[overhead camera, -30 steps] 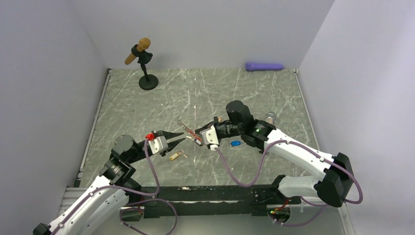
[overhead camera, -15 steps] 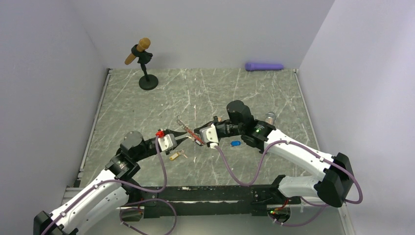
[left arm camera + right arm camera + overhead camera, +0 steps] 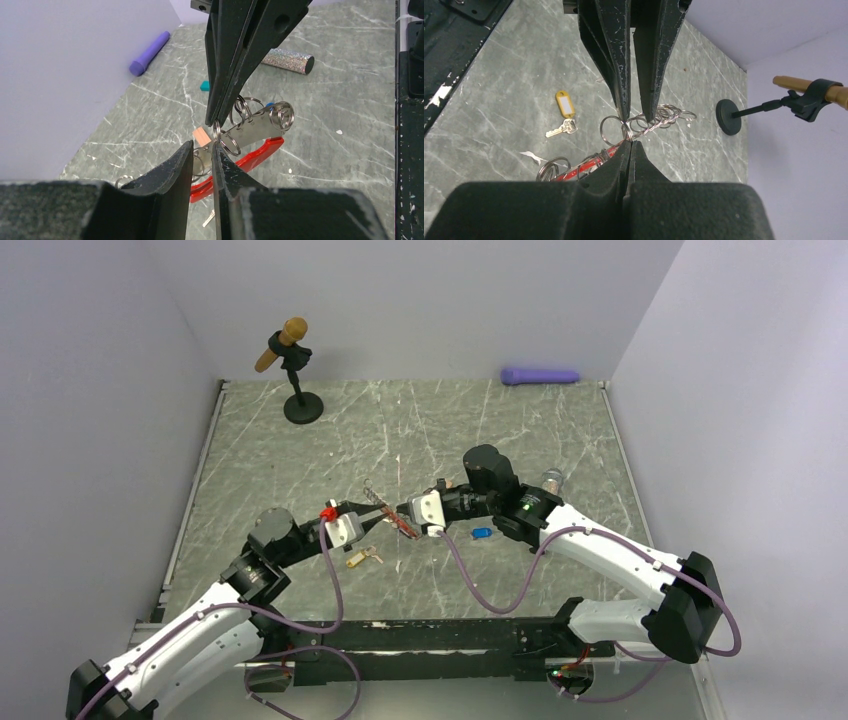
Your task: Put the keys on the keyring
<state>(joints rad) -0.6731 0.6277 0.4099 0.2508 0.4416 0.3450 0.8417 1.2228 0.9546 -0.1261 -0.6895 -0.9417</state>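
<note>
Red plastic marks the clip of the keyring point(image 3: 255, 152), which hangs above the bench point(image 3: 300, 455), pinched at one silver ring by the right end effector point(image 3: 214, 121) with its jaws clenched together. The keyring's long axis runs across the space between the two arms and slants toward the far left, where its chain of rings trails off. The left end effector point(image 3: 637, 116) meets it almost tip to tip from the opposite side. Its jaws are parted by a narrow gap that straddles the rings just beside the right one's pinch. I cannot tell whether its pads touch metal, so I read it as released. The key in view is not on the keyring. The yellow-tagged key point(image 3: 565, 105) lies flat on the bench just nearside of the left end effector, and a small blue object point(image 3: 481, 533) lies beside the right wrist. The next move probably depends on the left jaws closing on a ring along that axis, and the left arm is the nearer one to the yellow-tagged key.
</note>
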